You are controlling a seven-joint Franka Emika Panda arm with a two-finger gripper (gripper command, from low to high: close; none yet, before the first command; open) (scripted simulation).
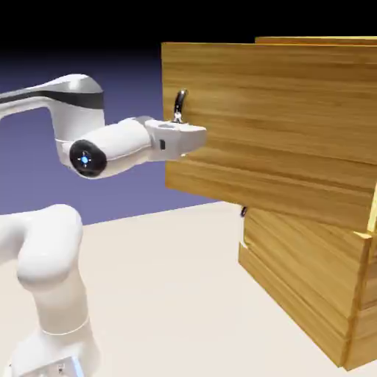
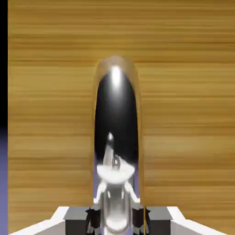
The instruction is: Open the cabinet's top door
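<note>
The tool (image 2: 116, 215) is clenched on the dark curved bar handle (image 2: 116, 119), which fills the hand view's middle between the two grey fingertips (image 2: 93, 219). In the exterior view the handle (image 1: 179, 104) rises at 12 o'clock from the hand, at the free edge of the top door (image 1: 272, 125), which stands swung well out from the cabinet (image 1: 316, 287) on the counter (image 1: 162, 294). To finish cleanly, I judge the pull should follow the door's arc, wrist turning with it, so the bar doesn't slip
</note>
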